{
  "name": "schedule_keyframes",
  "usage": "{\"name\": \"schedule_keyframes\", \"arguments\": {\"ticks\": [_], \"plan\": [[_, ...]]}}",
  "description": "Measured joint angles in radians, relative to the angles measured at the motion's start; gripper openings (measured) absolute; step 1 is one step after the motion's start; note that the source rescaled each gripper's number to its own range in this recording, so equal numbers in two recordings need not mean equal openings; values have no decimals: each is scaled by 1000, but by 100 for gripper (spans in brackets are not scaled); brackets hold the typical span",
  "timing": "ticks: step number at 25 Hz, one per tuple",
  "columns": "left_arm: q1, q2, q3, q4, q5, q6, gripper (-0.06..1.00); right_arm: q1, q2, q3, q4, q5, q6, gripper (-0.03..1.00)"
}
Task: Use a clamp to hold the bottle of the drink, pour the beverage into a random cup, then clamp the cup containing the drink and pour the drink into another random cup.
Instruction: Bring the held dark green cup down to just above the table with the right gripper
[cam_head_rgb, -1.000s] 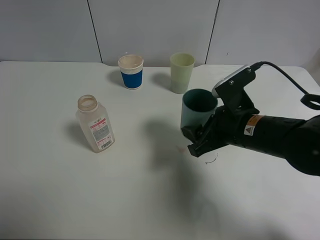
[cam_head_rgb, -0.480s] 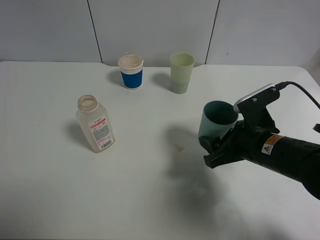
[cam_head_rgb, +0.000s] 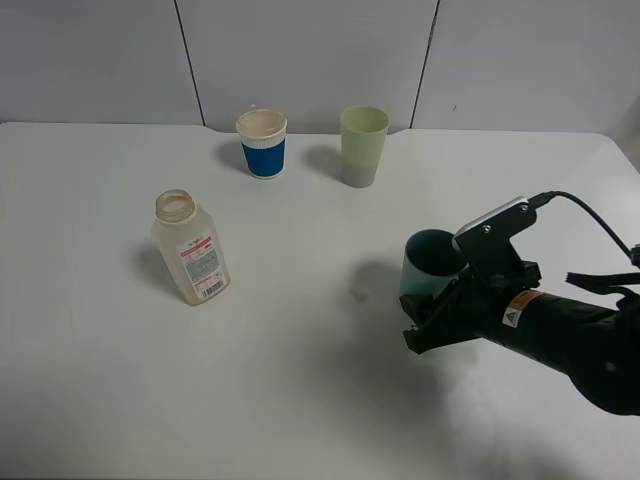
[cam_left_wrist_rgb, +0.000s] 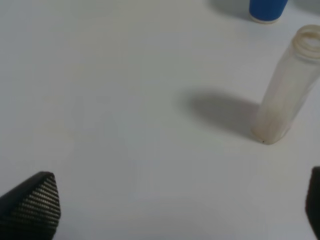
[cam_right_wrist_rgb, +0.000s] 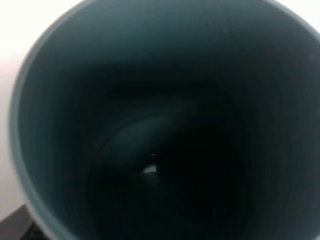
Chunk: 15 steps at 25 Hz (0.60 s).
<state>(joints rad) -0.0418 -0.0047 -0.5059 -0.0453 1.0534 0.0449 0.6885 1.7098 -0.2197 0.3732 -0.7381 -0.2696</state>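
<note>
My right gripper (cam_head_rgb: 428, 318) is shut on the teal-green cup (cam_head_rgb: 428, 260) and holds it upright, low over the table at the right. In the right wrist view that cup's dark inside (cam_right_wrist_rgb: 50, 125) fills the picture, and I cannot make out the beverage in it. The bottle (cam_head_rgb: 190, 248) stands open-mouthed at the left and looks empty; the left wrist view shows the bottle (cam_left_wrist_rgb: 287, 100) too. The pale yellow-green tumbler (cam_head_rgb: 363, 146) stands at the back. My left gripper (cam_left_wrist_rgb: 175, 207) is open over bare table, apart from the bottle.
A blue-banded white paper cup (cam_head_rgb: 262, 143) stands at the back, left of the tumbler, and the same paper cup (cam_left_wrist_rgb: 267, 9) shows in the left wrist view. A black cable (cam_head_rgb: 590, 215) trails off the right arm. A small stain (cam_head_rgb: 357, 294) marks the white table (cam_head_rgb: 300, 400).
The right gripper has carried the teal-green cup to the right, nearer the front edge and lower, away from the tumbler. The bottle, the other cups and the left gripper have stayed put.
</note>
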Motion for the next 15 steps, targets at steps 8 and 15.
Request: {"name": "schedule_keyframes", "arguments": {"ticks": [8,15], "plan": [[0,0,0,0,0,0,100,0,53,0,-4,-88,38,3],[0,0,0,0,0,0,100,12,55,0,-51,-88,46,3]]}}
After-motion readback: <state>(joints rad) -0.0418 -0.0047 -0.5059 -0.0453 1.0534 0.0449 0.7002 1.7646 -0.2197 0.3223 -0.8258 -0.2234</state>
